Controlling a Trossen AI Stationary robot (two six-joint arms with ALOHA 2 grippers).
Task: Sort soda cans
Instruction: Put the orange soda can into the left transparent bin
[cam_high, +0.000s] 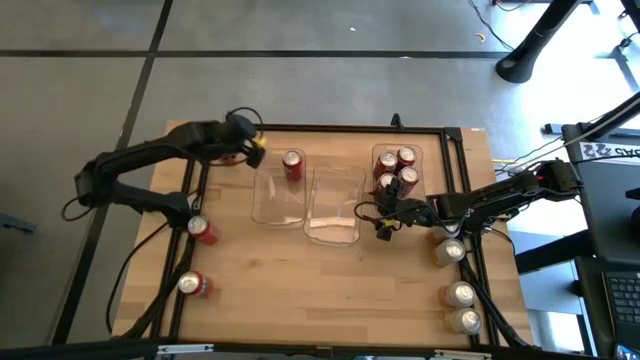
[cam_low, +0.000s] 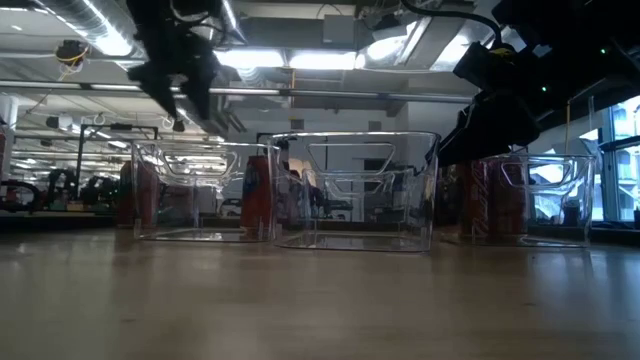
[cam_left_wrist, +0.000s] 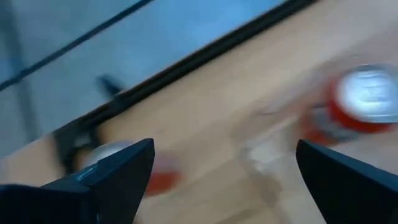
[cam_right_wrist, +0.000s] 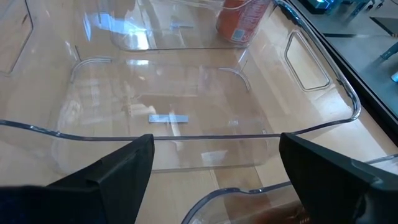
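Red-bodied soda cans with silver tops are sitting in several places on the wooden table (cam_high: 330, 290). One red can (cam_high: 292, 165) is standing upright in the far end of the left clear plastic rectangular bin (cam_high: 278, 195). Four more red cans (cam_high: 397, 168) are clustered in the right clear bin (cam_high: 398, 170). Another red can (cam_high: 237, 155) is standing near the table's far left edge, just beside the left gripper (cam_high: 255, 148). Two red cans (cam_high: 201, 229) (cam_high: 193, 285) are standing along the left side. Three pale gold-bodied cans (cam_high: 448, 251) (cam_high: 460, 294) (cam_high: 465, 320) are standing along the right side.

The middle clear bin (cam_high: 333, 205) is sitting between the other two with no can in it.

The left gripper is hanging over the far left corner, its fingers (cam_left_wrist: 118, 180) spread wide and holding nothing. The right gripper (cam_high: 382, 222) is hovering at the middle bin's right edge, its fingers (cam_right_wrist: 112, 180) also standing wide apart and empty.
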